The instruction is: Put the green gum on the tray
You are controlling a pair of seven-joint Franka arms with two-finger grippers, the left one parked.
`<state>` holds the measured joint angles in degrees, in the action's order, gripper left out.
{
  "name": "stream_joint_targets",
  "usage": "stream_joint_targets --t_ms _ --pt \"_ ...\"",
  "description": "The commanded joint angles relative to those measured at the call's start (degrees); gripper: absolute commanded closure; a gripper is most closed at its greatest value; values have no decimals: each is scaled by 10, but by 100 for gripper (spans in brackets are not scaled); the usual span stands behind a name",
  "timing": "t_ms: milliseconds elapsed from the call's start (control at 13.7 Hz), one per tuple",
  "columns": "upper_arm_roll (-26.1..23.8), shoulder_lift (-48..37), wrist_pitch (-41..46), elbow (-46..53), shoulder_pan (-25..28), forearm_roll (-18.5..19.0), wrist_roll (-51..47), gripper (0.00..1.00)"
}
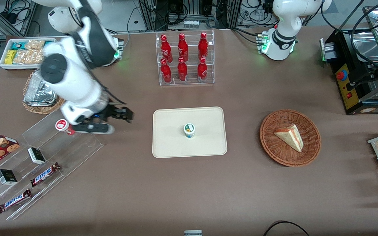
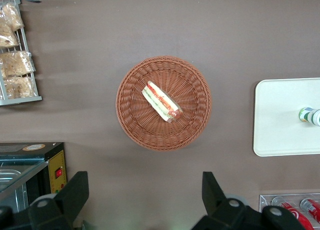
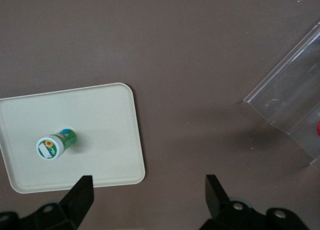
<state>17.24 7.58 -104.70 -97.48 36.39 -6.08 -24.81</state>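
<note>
Brown table fills the scene, with cables and metal frames around its edge. Cream tray lies near the pincer, toward the parked arm's end. Pincer fingers are spread wide and hold nothing; its fingertips are visible in the wrist view. Green gum stands upright near the tray's middle, white lid with a green and yellow label.

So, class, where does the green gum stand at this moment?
The green gum stands upright near the middle of the tray, apart from the open gripper, which hangs toward the working arm's end.
</note>
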Motion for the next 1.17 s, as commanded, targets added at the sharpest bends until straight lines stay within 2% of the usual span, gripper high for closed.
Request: stream_joint_targets --t_ms 0,439,659,878,1098 --pt "-10 -43 46 -10 -63 14 34 1" --pt "-12 -70 143 18 -191 12 215 1" --pt "-19 -84 149 24 -225 13 237 1" --pt "-79 -90 170 49 -292 27 249 1" --pt "-85 -78 182 75 -305 41 257 1"
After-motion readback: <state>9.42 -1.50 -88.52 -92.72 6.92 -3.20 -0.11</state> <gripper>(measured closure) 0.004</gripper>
